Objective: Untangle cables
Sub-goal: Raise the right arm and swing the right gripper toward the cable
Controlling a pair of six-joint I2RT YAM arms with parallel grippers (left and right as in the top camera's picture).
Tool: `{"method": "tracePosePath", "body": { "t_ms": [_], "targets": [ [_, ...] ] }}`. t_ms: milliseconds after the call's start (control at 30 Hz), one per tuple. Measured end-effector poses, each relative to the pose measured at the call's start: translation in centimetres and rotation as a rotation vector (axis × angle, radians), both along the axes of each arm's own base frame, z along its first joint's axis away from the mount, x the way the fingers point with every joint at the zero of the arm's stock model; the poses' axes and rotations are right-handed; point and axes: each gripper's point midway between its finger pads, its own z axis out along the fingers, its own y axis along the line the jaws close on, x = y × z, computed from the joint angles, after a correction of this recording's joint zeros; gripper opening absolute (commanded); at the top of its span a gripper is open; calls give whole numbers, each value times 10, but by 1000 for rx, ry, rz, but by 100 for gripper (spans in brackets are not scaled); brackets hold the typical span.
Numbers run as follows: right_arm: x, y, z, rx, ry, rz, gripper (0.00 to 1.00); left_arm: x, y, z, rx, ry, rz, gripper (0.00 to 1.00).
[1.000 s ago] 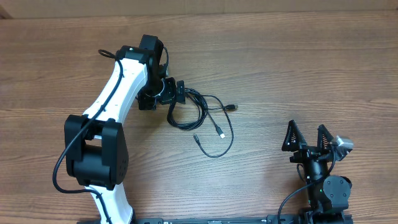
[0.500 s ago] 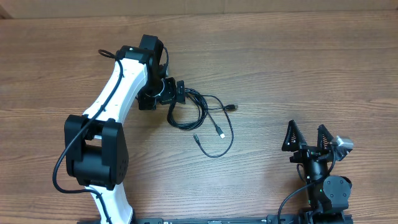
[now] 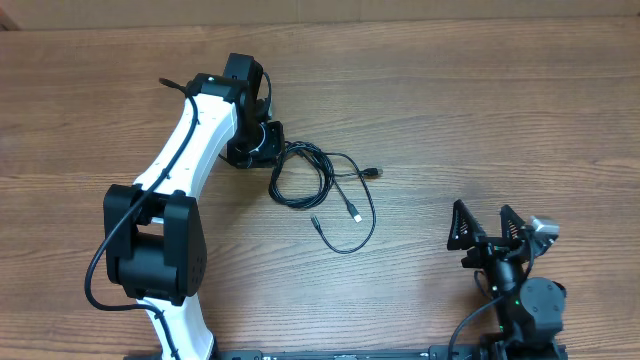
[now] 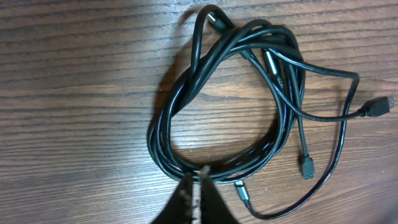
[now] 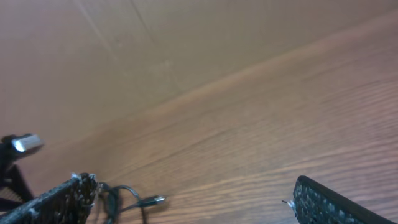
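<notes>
Currently, the cables (image 3: 325, 180) lie on the wooden table (image 3: 450, 100), just L of centre in the overhead view. They form 1 loose coil of several thin black strands, with free tails running out toward 4 o'clock.

1. Left gripper (image 4: 198, 177): sits at 10 o'clock of the coil in the overhead view. In the left wrist view the jaws are together. The tips meet over the coil's 6 o'clock edge. Whether a strand is nipped between the tips: cannot tell.

2. Right gripper (image 3: 487, 228): jaws wide apart. Posn: 4 o'clock of the cables, well apart from them.

3. Coil detail (left wrist view): strands bunch and cross at 12 o'clock, where 1 narrow loop pokes out. 3 plug ends show:
   - dark plug (image 4: 379, 106) at 3 o'clock, on the end of a long tail, well outside the coil;
   - 2nd plug (image 4: 306, 167) at 4 o'clock, just outside the coil;
   - silver-tipped plug (image 4: 244, 194) at 5 o'clock, just beside the left gripper's tips.

4. Right wrist view: blurred. The cables appear small at 7 o'clock of the frame, beside 1 finger (image 5: 62, 199) of the right gripper, approx. in line with its tip.
</notes>
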Motion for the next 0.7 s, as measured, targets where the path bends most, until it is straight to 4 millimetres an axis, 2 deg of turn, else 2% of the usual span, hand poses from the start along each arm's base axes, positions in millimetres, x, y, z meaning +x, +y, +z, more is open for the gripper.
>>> {"method": "tracePosePath", "body": {
  "t_ms": [200, 300, 500, 700],
  "targets": [
    [-15, -1, 80, 0, -15, -2, 100, 0, 2, -1, 13, 1, 1, 4],
    [-15, -1, 108, -6, 32, -3, 100, 0, 4, -1, 22, -3, 2, 5],
    [7, 5, 122, -11, 228, 28, 100, 8, 4, -2, 27, -37, 3, 8],
    [38, 28, 114, 21, 376, 148, 100, 15, 4, -2, 28, -67, 1, 12]
  ]
}}
